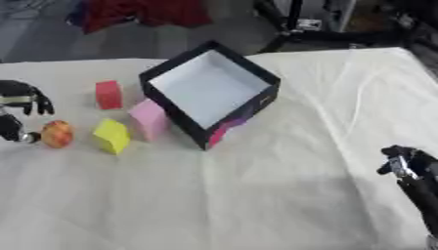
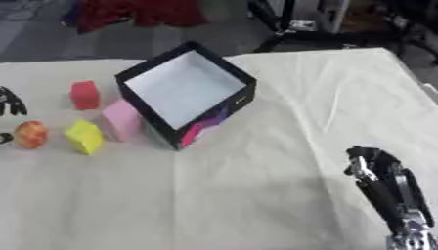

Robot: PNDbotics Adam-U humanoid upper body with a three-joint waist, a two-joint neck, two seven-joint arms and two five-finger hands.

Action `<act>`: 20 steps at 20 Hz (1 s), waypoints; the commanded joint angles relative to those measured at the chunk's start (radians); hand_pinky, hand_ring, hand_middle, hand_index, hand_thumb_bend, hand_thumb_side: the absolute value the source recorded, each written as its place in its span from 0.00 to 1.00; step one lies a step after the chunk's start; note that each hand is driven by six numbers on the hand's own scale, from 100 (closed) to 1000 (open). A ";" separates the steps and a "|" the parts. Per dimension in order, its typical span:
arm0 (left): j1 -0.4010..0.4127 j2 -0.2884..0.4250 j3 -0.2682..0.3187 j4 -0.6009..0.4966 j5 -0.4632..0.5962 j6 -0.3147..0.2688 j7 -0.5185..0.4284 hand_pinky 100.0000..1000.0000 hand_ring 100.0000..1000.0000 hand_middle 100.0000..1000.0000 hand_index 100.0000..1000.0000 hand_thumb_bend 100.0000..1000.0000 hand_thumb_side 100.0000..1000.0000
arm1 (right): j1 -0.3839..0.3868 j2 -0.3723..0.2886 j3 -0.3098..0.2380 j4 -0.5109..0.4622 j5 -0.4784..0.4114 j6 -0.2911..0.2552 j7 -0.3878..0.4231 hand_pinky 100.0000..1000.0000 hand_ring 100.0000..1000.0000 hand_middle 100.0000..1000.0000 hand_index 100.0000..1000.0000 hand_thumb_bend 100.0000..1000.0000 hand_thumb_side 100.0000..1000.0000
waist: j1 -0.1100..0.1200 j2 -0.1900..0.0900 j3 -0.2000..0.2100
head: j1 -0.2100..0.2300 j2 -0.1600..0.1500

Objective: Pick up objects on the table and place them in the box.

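Blocks (image 1: 109,94) red, pink, yellow, three; one orange ball (image 1: 56,134); one box (image 1: 256,105).

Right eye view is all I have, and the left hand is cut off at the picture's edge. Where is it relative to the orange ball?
Observer: The left eye view shows more of the left hand, just left of the orange ball, holding nothing.
Operator: Is any part of it close to the ball?
Observer: Its thumb reaches low toward the ball's left side. I cannot tell whether it touches.
Operator: And the rest of it?
Observer: Its fingers hang bent, above and left of the ball, about level with the red block.
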 commanded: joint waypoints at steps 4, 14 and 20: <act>-0.023 -0.014 0.023 0.042 -0.030 -0.011 0.039 0.72 0.60 0.62 0.75 0.18 0.08 | -0.004 -0.015 -0.003 -0.010 0.001 -0.002 -0.001 0.68 0.46 0.35 0.60 0.00 0.59 | 0.003 -0.021 0.000 | -0.002 -0.002; -0.036 0.023 0.062 -0.045 0.022 0.038 0.181 0.62 0.41 0.37 0.31 0.06 0.04 | -0.003 -0.015 -0.005 -0.010 0.001 -0.001 -0.003 0.68 0.46 0.35 0.60 0.00 0.59 | 0.004 -0.023 -0.002 | -0.003 -0.002; -0.175 0.035 0.069 -0.149 0.037 0.061 0.186 0.63 0.40 0.37 0.33 0.07 0.05 | 0.002 -0.018 -0.002 -0.008 0.001 -0.001 -0.001 0.68 0.46 0.35 0.60 0.00 0.59 | 0.005 -0.030 0.001 | 0.001 -0.002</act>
